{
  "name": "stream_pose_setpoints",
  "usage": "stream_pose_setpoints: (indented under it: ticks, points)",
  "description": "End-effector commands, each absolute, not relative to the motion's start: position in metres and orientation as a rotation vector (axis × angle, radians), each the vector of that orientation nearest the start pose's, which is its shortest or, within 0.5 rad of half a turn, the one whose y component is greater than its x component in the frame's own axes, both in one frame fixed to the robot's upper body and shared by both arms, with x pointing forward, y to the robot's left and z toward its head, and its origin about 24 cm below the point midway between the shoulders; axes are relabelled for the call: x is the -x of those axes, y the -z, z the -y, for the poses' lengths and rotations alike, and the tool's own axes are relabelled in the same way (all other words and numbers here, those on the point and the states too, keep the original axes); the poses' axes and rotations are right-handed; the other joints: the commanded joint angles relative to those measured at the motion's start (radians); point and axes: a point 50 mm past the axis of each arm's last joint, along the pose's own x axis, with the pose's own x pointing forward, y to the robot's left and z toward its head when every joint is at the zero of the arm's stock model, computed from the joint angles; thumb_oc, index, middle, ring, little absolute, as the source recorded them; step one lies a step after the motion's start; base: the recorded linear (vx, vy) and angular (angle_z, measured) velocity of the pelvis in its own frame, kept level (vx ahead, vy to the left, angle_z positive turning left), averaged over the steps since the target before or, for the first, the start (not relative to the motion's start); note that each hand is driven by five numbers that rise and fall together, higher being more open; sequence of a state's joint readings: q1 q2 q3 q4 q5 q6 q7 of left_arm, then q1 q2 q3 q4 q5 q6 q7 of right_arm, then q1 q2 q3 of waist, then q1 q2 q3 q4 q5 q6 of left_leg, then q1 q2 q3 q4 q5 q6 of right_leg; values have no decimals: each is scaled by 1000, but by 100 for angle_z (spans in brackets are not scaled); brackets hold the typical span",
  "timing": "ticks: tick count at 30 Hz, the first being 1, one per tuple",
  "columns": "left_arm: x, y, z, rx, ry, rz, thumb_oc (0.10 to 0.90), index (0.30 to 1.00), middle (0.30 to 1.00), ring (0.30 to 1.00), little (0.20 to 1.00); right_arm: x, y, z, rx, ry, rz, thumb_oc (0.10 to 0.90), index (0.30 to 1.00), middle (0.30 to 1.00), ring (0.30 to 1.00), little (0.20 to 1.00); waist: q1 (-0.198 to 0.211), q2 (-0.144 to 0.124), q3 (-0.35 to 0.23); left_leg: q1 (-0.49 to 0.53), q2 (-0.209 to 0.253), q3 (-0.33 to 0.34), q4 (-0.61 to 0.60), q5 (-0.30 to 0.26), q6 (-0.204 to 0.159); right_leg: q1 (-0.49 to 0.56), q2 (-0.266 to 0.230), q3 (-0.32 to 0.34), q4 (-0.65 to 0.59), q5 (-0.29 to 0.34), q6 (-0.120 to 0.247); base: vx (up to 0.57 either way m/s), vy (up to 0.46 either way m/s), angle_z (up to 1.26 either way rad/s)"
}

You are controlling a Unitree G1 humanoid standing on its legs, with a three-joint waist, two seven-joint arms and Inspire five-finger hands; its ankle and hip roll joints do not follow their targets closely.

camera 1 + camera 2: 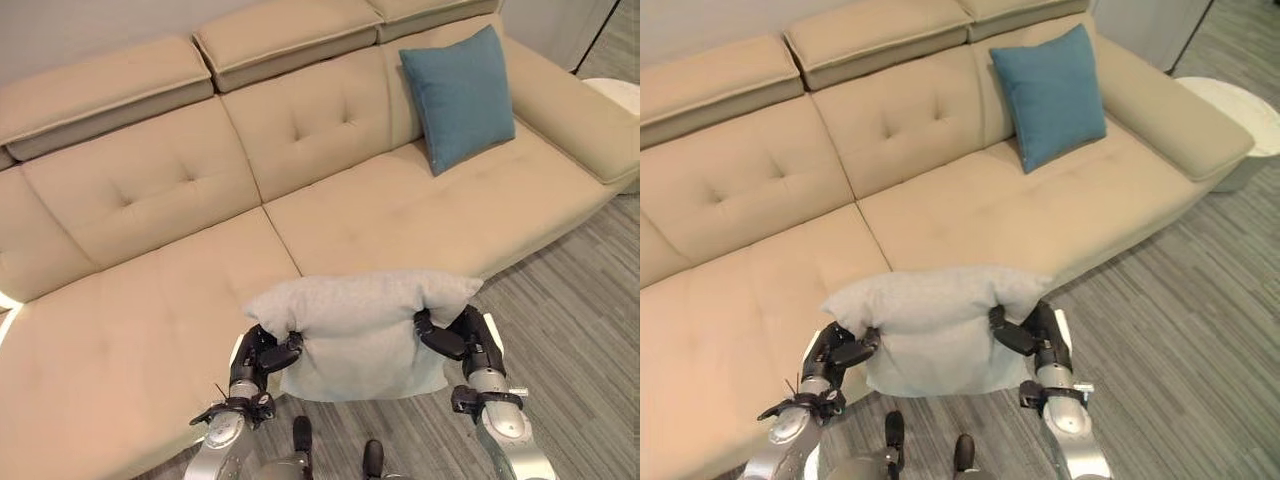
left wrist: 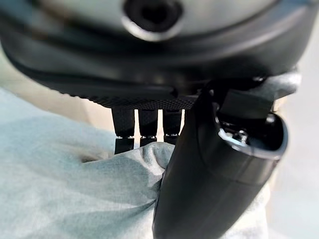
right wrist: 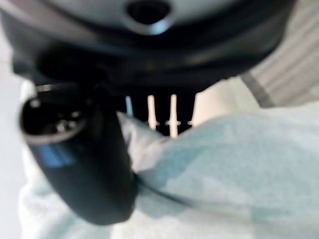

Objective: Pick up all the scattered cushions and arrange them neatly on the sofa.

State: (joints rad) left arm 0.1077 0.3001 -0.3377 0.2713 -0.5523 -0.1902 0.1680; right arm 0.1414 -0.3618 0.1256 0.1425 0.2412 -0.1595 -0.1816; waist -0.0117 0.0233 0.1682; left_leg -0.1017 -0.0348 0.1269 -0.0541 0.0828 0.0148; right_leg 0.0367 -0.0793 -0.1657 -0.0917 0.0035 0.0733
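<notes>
Two hands on one cushion here: the left hand point(image 1: 262, 357) has its thumb and fingers pinched into the upper left corner of the pale grey cushion point(image 1: 365, 340), and the right hand point(image 1: 462, 340) is clamped the same way on the upper right corner. Both wrist views show thumb pressed into soft fabric with the fingers behind it. The cushion hangs between them, top edge bunched, lower edge dangling over the grey floor point(image 1: 570, 330), just in front of the beige sofa point(image 1: 150, 330). It's off the ground but not yet over the seat.

Further out, a blue cushion point(image 1: 460, 98) already leans upright against the backrest at the right end.

Now the risks, as I read them. Those are corner grips on loose fabric, so a quick swing forward could pull a corner free and leave it dangling from one hand. The hanging lower edge could also catch the seat's front and fold under. Releasing unevenly would land it crooked.
</notes>
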Motion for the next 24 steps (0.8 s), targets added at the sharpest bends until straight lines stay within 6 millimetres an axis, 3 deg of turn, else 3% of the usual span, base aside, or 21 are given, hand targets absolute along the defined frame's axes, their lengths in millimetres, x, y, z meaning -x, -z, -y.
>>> stream_pose_setpoints:
  ticks: [1,4,7,9,13,18,22,24]
  points:
    - [-238,-19,-139,267,138,-4,400,300,300,300,300,-246,-70,181,32,1,252,400,300,300,300,300,43,-55,-93,-49,2,-5,108,-85,-35,72,73,37,29,-84,27,114,43,-23]
    - [-238,-20,-141,255,136,-2,400,300,300,300,300,-247,-70,177,27,-11,256,400,300,300,300,300,58,-61,-100,-26,2,6,96,-98,-19,58,63,37,105,-100,39,139,71,-31]
    - [-240,-24,-148,236,120,17,400,300,300,300,300,-250,-75,172,29,-28,278,400,300,300,300,300,39,-51,-68,15,14,-9,94,-113,10,-100,34,38,414,-38,118,96,80,-22]
    - [-241,-26,-150,228,114,28,400,300,300,300,300,-250,-76,168,14,-33,286,400,300,300,300,300,35,-40,-56,26,21,-17,92,-121,17,-147,16,23,460,-41,117,56,24,-13]
    - [-240,-25,-151,238,111,24,400,300,300,300,300,-250,-75,169,21,-34,277,400,300,300,300,300,28,-28,-59,69,22,-44,56,-135,14,-168,-20,4,345,-63,80,147,-38,12]
    - [-241,-23,-148,262,108,21,400,300,300,300,300,-249,-74,171,32,-34,274,400,300,300,300,300,4,-35,-60,116,6,-82,22,-147,-1,-192,-17,52,194,2,89,140,-113,19]
    - [-241,-22,-144,285,116,13,400,300,300,300,300,-247,-72,175,40,-28,259,400,300,300,300,300,2,-49,-70,120,19,-103,39,-165,-32,-153,-11,43,153,6,73,94,-180,30]
    - [-243,-22,-135,307,145,12,400,300,300,300,300,-245,-73,183,45,-1,264,400,300,300,300,300,-6,-58,-62,81,39,-117,127,-186,-60,-118,-6,4,128,-10,57,71,-263,45]
